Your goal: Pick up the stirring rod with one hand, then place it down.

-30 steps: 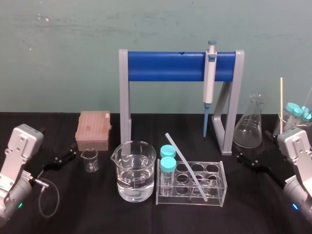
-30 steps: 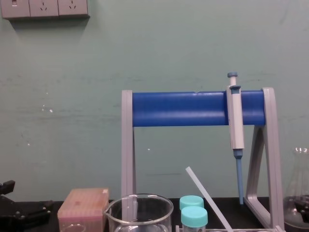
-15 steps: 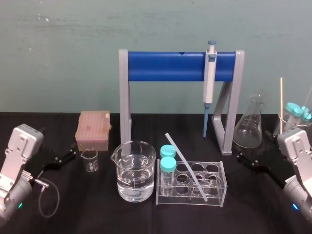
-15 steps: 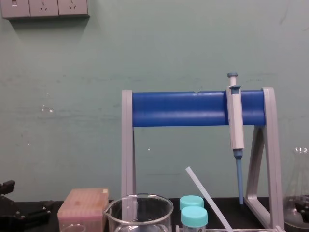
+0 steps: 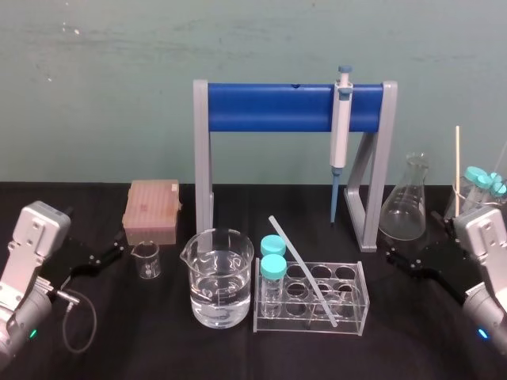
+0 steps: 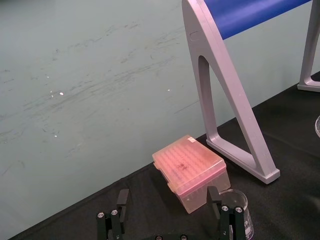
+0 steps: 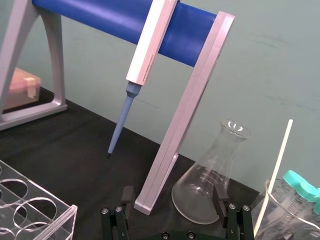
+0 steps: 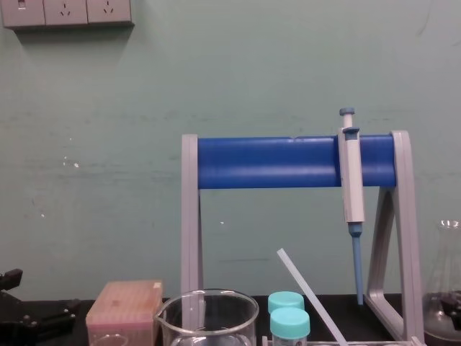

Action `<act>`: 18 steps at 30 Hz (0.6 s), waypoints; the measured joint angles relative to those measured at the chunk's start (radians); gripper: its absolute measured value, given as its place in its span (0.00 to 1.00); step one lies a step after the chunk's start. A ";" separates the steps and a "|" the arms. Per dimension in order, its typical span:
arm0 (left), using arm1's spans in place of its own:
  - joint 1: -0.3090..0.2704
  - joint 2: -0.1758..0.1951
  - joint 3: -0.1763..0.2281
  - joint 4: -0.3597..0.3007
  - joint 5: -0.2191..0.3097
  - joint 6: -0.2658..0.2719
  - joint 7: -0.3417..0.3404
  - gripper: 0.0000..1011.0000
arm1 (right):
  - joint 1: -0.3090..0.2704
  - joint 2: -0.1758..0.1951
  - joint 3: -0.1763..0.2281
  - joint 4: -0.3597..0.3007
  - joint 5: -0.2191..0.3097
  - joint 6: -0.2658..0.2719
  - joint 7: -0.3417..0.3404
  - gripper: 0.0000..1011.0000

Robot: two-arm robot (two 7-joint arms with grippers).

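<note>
The stirring rod (image 5: pixel 303 270) is a thin translucent whitish rod. It leans slantwise in the clear test-tube rack (image 5: pixel 360 313), lower end in a front hole, upper end pointing back-left; its upper part (image 8: pixel 310 295) shows in the chest view. My right gripper (image 5: pixel 394 258) hovers open to the right of the rack, well apart from the rod, and its fingers (image 7: pixel 127 196) hold nothing. My left gripper (image 5: pixel 117 252) rests open at the far left near the small beaker, its fingers (image 6: pixel 213 196) empty.
A water-filled beaker (image 5: pixel 217 279) stands left of the rack, which holds two teal-capped tubes (image 5: pixel 272 269). Behind is the blue-and-grey stand (image 5: pixel 277 108) with a pipette (image 5: pixel 341 134). A pink tip box (image 5: pixel 152 210) and small beaker (image 5: pixel 146 259) sit left; a conical flask (image 5: pixel 406 209) and a beaker with a stick (image 5: pixel 457 162) sit right.
My right arm has shifted slightly, its wrist drifting a little to the right. The rod and the left arm have not moved.
</note>
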 joint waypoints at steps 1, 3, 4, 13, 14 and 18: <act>0.000 0.000 0.000 0.000 0.000 0.000 0.000 0.99 | 0.001 0.003 0.009 -0.001 0.019 0.004 0.027 0.99; 0.000 0.000 0.000 0.000 0.000 0.000 0.000 0.99 | 0.001 0.012 0.023 -0.010 0.066 0.011 0.088 0.99; 0.000 0.000 0.000 0.000 0.000 0.000 0.000 0.99 | 0.001 0.015 0.029 -0.015 0.084 0.014 0.111 0.99; 0.000 0.000 0.000 0.000 0.000 0.000 0.000 0.99 | 0.004 0.041 0.075 -0.093 0.298 0.050 0.409 0.99; 0.000 0.000 0.000 0.000 0.000 0.000 0.000 0.99 | 0.008 0.041 0.074 -0.096 0.305 0.052 0.427 0.99; 0.000 0.000 0.000 0.000 0.000 0.000 0.000 0.99 | 0.029 0.032 0.062 -0.103 0.324 0.058 0.505 0.99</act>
